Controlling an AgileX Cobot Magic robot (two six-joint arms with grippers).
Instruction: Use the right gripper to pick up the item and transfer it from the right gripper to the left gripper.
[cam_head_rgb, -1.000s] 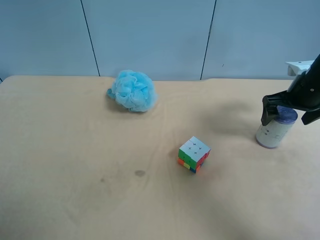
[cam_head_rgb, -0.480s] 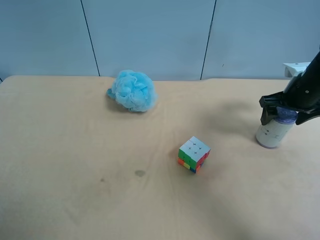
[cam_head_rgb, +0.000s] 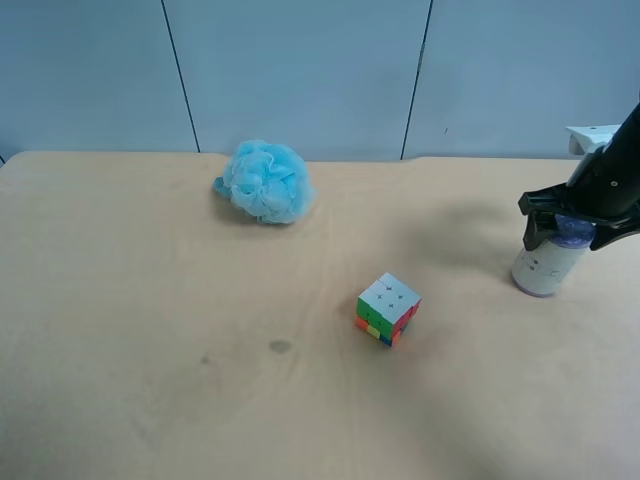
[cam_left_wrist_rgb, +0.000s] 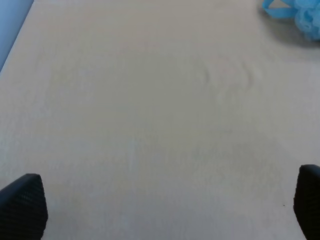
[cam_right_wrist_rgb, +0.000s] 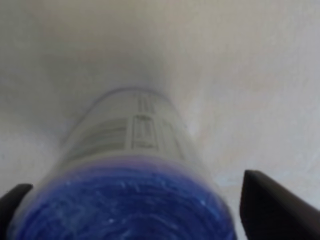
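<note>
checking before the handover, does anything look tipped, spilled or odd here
Nothing serious. The can stands upright, lid on, with the right hand astride its top. The only blemish is a small dark stain on the table, near the multicoloured cube.

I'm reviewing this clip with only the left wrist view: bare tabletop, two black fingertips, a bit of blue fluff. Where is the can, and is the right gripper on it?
Observer: The can stands upright near the exterior high view's right edge. The right gripper straddles its purple-blue lid.
Operator: Clamped already?
Observer: No. The right wrist view shows a clear gap between one finger and the lid.
Operator: Anything else out there?
Observer: A multicoloured cube sits near the middle of the table, apart from both the can and the light-blue puff.
</note>
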